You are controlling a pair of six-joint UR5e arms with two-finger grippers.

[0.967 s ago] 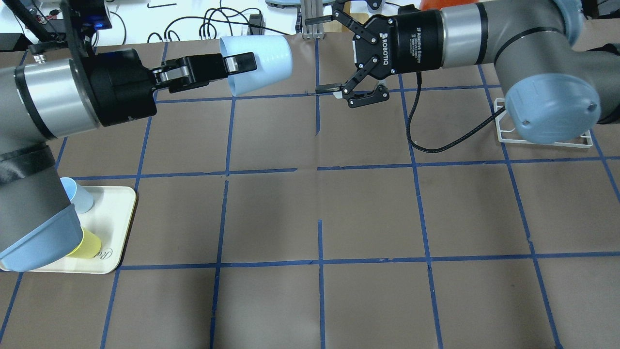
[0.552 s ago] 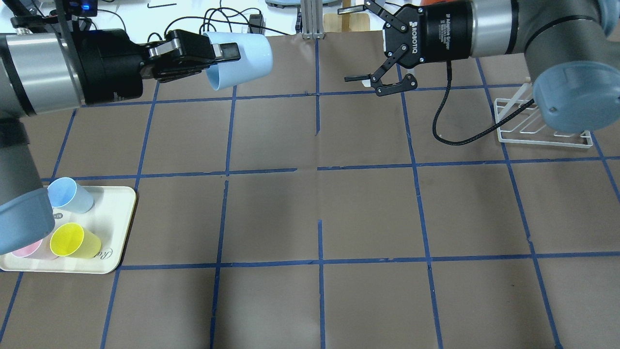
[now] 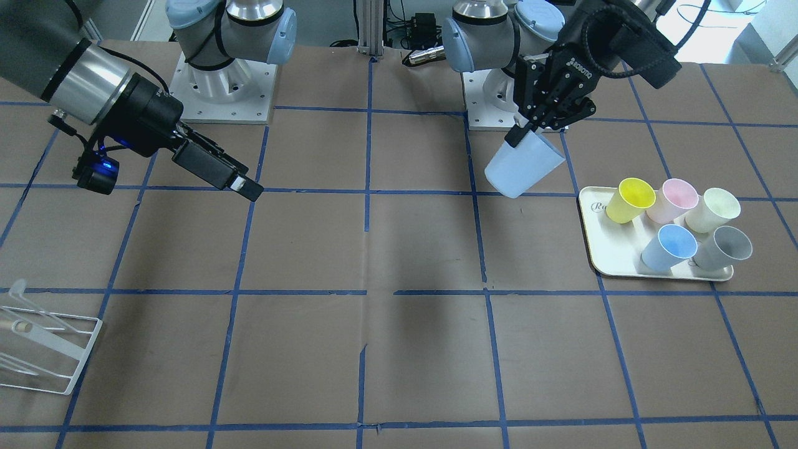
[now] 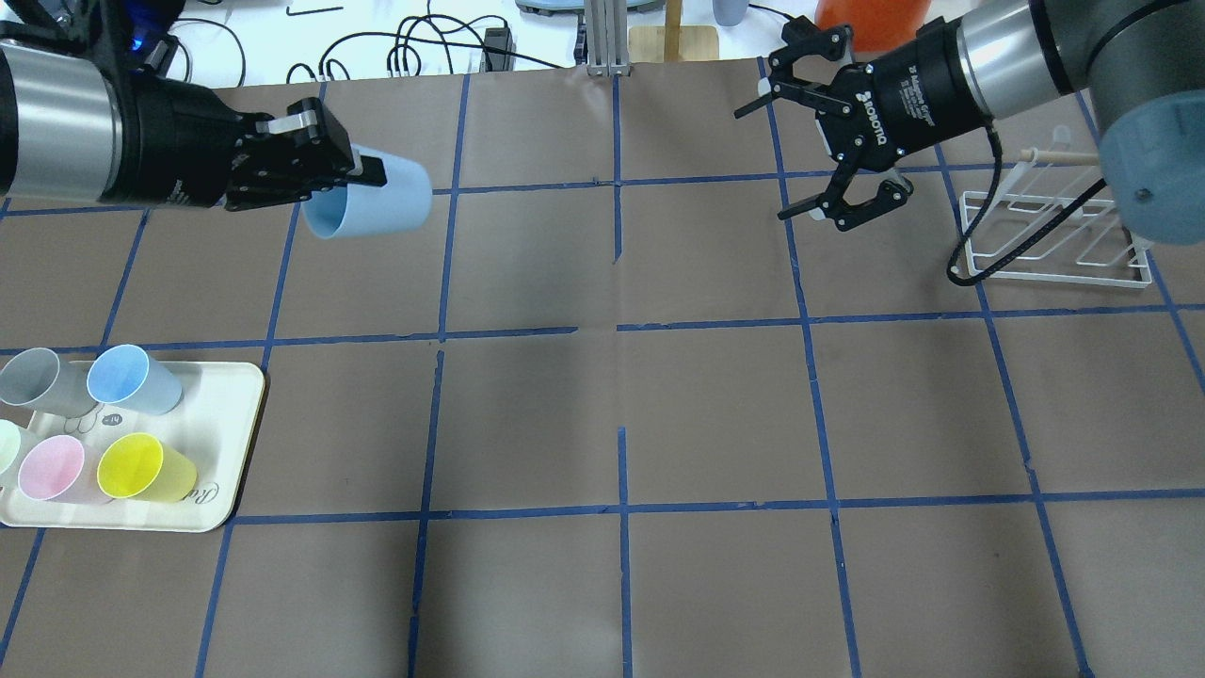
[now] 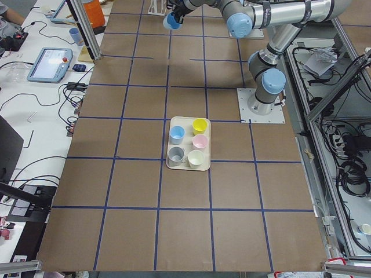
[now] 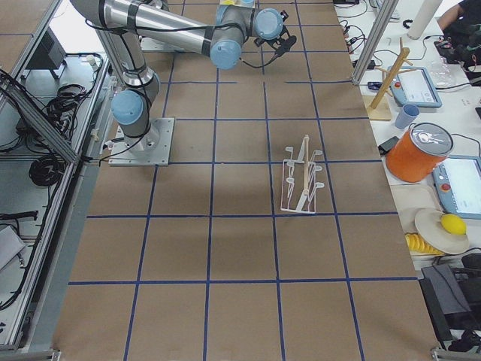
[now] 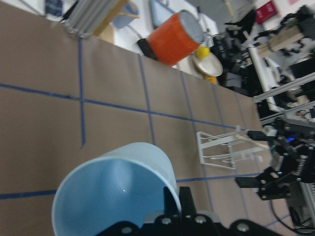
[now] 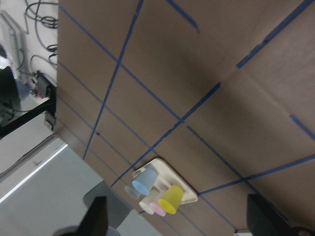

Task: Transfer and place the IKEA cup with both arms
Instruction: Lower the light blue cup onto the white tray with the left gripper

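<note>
My left gripper (image 4: pixel 361 176) is shut on the rim of the pale blue IKEA cup (image 4: pixel 377 202) and holds it tilted on its side above the table's far left. In the front view the cup (image 3: pixel 523 165) hangs below that gripper (image 3: pixel 520 134). The left wrist view looks into the cup's mouth (image 7: pixel 113 191). My right gripper (image 4: pixel 764 162) is open and empty at the far right, well apart from the cup; it also shows in the front view (image 3: pixel 240 184). A second blue cup (image 4: pixel 127 377) stands on the tray.
A cream tray (image 4: pixel 231 443) at the near left holds grey (image 4: pixel 38 381), pink (image 4: pixel 56 469) and yellow (image 4: pixel 141 466) cups and a cream one. A white wire rack (image 4: pixel 1054 235) stands at the far right, beside the right arm. Cables and an orange container lie beyond the table's far edge.
My left gripper has carried the cup to the left and nearer, away from the centre. My right gripper has drawn back to the right, still open. The left arm has uncovered the tray.
</note>
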